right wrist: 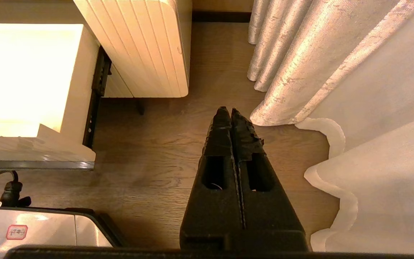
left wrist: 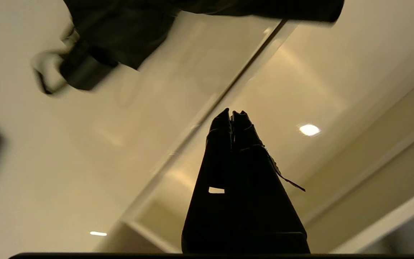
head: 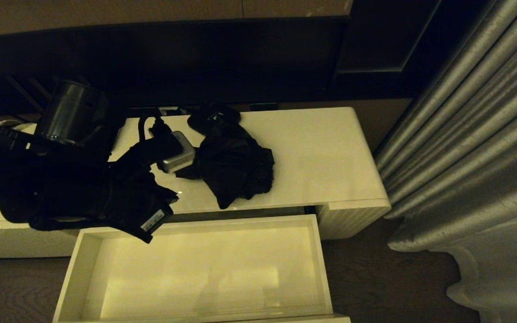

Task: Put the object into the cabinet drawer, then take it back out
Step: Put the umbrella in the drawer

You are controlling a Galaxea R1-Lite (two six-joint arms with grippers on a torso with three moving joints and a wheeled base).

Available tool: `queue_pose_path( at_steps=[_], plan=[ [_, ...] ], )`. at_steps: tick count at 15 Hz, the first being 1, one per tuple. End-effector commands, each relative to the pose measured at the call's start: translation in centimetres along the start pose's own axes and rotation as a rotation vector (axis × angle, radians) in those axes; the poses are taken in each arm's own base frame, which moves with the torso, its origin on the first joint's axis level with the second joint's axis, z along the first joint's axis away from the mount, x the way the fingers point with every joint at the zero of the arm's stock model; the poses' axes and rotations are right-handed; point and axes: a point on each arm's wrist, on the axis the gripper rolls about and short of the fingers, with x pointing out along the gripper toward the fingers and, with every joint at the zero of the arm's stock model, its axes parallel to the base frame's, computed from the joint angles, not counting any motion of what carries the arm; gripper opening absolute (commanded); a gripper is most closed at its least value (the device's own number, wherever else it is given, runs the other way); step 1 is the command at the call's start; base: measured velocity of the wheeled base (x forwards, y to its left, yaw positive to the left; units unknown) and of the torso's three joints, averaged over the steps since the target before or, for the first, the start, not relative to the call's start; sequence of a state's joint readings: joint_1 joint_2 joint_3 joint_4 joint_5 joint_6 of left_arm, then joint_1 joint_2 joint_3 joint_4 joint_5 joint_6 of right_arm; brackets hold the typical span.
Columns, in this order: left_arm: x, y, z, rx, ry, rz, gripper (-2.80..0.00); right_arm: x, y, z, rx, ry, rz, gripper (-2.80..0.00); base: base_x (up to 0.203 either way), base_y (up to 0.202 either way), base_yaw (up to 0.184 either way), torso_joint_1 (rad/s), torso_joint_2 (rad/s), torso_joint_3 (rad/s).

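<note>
Black fabric bunches loosely around the folding umbrella (head: 234,168), which lies on the cream-white cabinet top (head: 321,152) behind the drawer, its short dark handle (left wrist: 81,70) with a thin strap loop showing in the left wrist view. The small silver-edged box (head: 177,158) just beside the umbrella on its left is the left arm's wrist camera.

Below the cabinet top, the cabinet drawer (head: 319,260) stands pulled out, wide and shallow, and its plain pale interior holds nothing.

The left pincer (left wrist: 232,115) has its fingers pressed together and grips nothing; it hangs above the front edge of the cabinet top and the open drawer, apart from the umbrella. The right pincer (right wrist: 227,112) is also closed and empty, parked over the wooden floor (right wrist: 164,151) near the ribbed cabinet end (right wrist: 146,46) and the curtain (right wrist: 336,61).
</note>
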State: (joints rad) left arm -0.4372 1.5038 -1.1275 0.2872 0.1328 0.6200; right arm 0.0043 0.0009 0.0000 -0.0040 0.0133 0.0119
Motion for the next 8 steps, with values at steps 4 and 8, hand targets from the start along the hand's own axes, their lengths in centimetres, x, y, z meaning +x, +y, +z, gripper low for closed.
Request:
queue_pose_path(
  at_steps=[4, 8],
  plan=[
    [-0.7, 1.7, 0.5, 0.355, 0.003, 0.083, -2.80, 0.0, 0.0, 0.0, 0.000, 0.000, 0.001, -2.80, 0.000, 0.000, 0.000, 0.000, 0.00, 0.000],
    [-0.4, 2.7, 1.1, 0.490, 0.031, 0.157, 0.00, 0.0, 0.0, 0.0, 0.000, 0.000, 0.001, -2.80, 0.000, 0.000, 0.000, 0.000, 0.00, 0.000]
  ],
)
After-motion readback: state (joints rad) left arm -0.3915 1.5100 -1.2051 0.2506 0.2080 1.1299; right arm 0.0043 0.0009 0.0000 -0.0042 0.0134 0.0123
